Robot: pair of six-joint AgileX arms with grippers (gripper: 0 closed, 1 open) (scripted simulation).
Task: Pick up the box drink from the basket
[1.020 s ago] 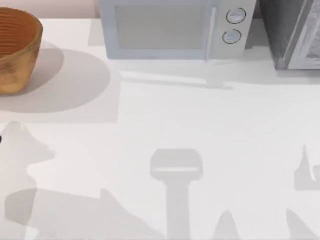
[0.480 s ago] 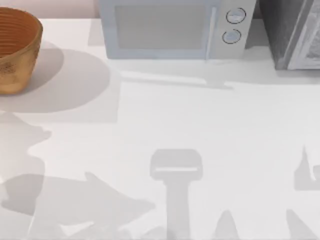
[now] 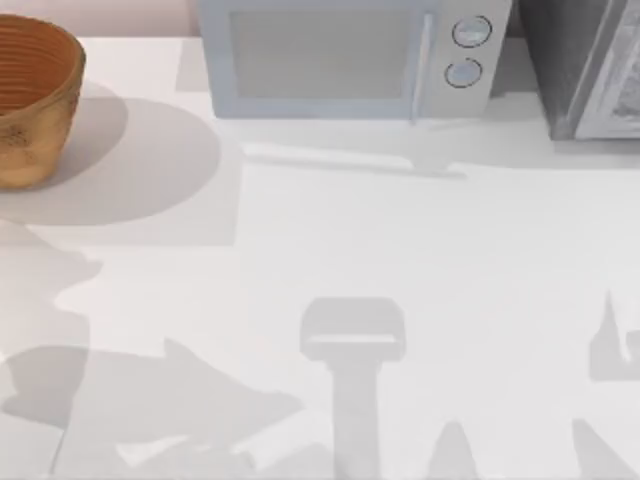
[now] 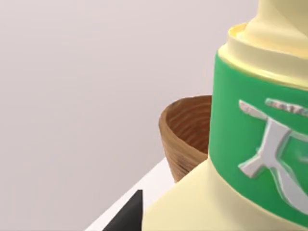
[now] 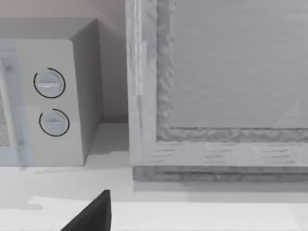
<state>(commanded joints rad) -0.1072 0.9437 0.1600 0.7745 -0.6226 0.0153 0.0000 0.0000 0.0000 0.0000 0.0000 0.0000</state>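
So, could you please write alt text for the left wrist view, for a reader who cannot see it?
A cream carton with a green band and silver lettering looms close to the camera. Behind it, the orange-brown woven basket stands on the white table, before a plain pale wall.

arm shadows shifted at table point(image 3: 420, 240) front-left

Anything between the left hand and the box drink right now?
Nothing visible. In the left wrist view the cream and green box drink sits right up against the camera, with the basket behind it. From above, the basket stands at the table's far left beside the microwave.
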